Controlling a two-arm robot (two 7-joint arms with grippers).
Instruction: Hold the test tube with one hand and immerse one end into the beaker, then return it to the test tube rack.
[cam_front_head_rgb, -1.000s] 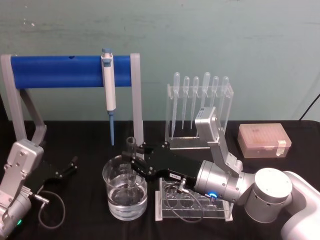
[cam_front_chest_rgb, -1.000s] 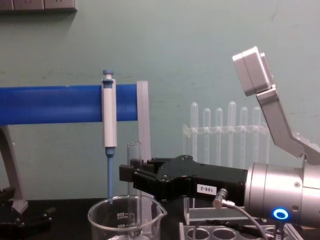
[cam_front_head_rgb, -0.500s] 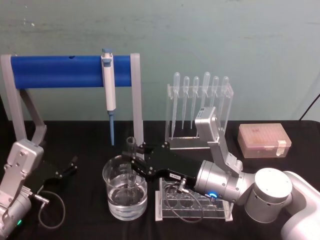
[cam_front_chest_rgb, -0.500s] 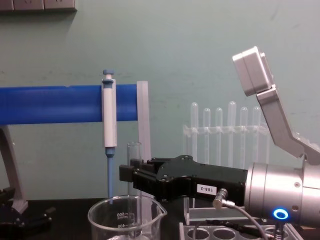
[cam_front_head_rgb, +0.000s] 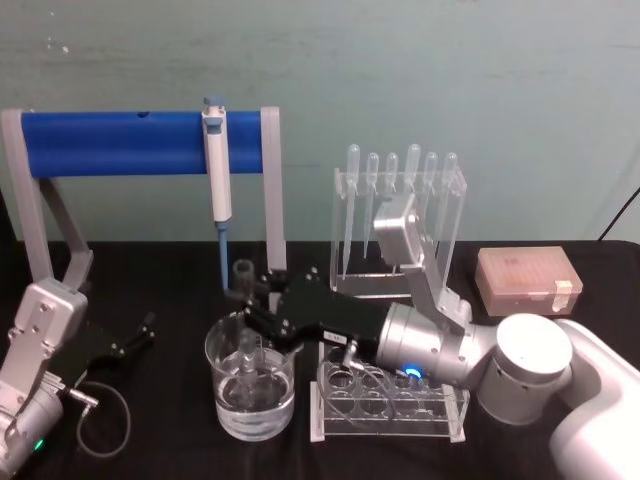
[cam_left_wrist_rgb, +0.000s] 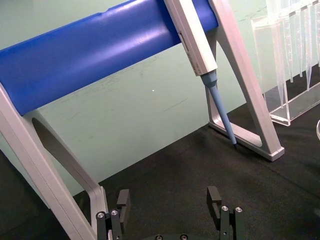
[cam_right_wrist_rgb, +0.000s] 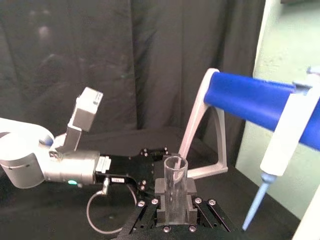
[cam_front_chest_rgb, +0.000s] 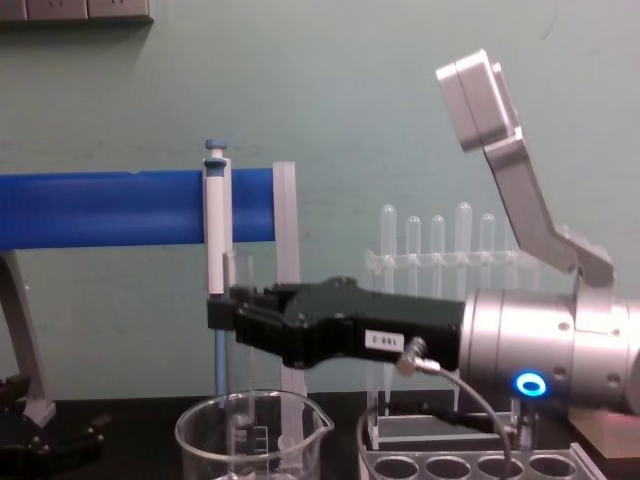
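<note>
My right gripper (cam_front_head_rgb: 250, 305) is shut on the test tube (cam_front_head_rgb: 243, 285), a clear glass tube held about upright over the left part of the beaker (cam_front_head_rgb: 250, 400). The tube's open rim stands above the jaws, and its lower end hangs inside the beaker near the water surface. In the chest view the test tube (cam_front_chest_rgb: 238, 275) rises from the right gripper (cam_front_chest_rgb: 228, 318) above the beaker (cam_front_chest_rgb: 300, 440). The right wrist view has the test tube (cam_right_wrist_rgb: 175, 182) clamped between the dark pads. My left gripper (cam_front_head_rgb: 135, 338) rests open at the table's left, with its fingers (cam_left_wrist_rgb: 215, 197) spread apart.
Behind the beaker a blue bar stand (cam_front_head_rgb: 130, 143) carries a white-and-blue pipettor (cam_front_head_rgb: 217, 170). A clear rack of pipettes (cam_front_head_rgb: 400, 215) stands at the back, a clear tube rack (cam_front_head_rgb: 390, 410) sits right of the beaker, and a tip box (cam_front_head_rgb: 528, 282) lies far right.
My right gripper has moved left and upward with the test tube, so the tube now stands higher and nearer the beaker's left side. The left arm has not moved.
</note>
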